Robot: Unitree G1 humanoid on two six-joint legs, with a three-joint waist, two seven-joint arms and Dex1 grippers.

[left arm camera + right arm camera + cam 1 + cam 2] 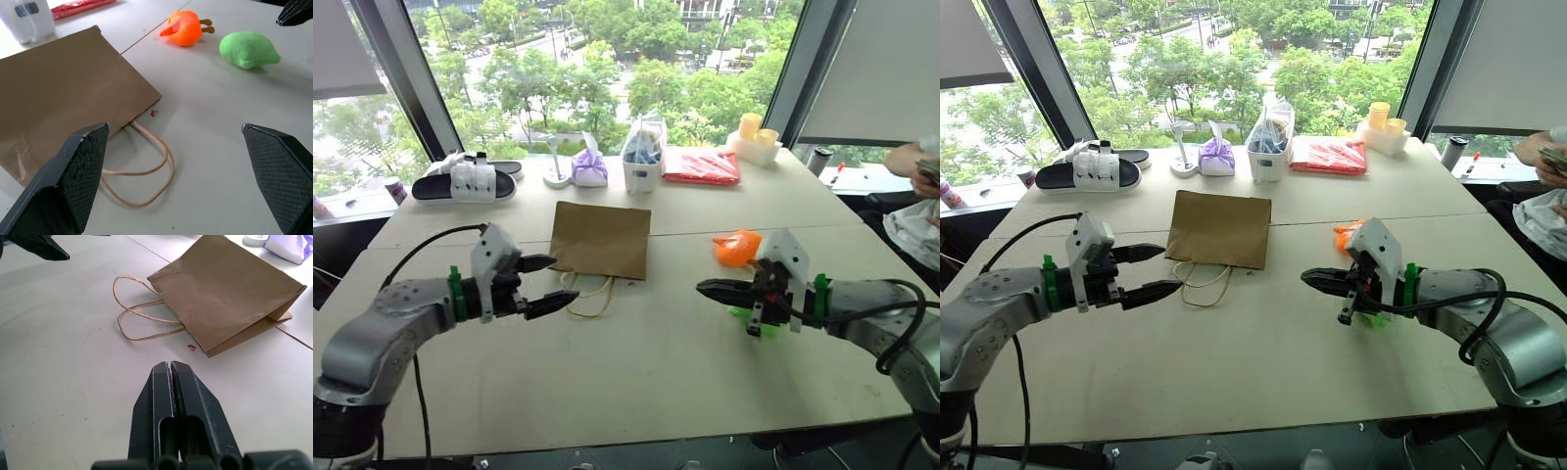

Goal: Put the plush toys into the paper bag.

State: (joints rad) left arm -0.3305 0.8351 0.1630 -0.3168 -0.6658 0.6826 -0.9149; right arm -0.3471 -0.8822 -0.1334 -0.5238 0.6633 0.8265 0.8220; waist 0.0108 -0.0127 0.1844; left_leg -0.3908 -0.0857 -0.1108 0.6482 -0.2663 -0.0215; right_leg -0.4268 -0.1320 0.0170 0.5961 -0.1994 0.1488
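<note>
The brown paper bag (601,238) lies flat on the table, its cord handles (590,295) toward me. An orange plush toy (736,247) sits to the right of it, and a green plush toy (248,49) lies just nearer, largely hidden behind my right arm in the head views. My left gripper (546,285) hovers open above the table beside the handles, holding nothing. My right gripper (705,288) hangs shut and empty over the table, its tip pointing toward the bag, with the green toy under its wrist.
Along the far side stand black-and-white sandals (470,182), a purple cloth bundle (589,169), a white bin (643,159), a red flat packet (702,166) and yellow cups (754,130). A person's hand (913,162) shows at the far right edge.
</note>
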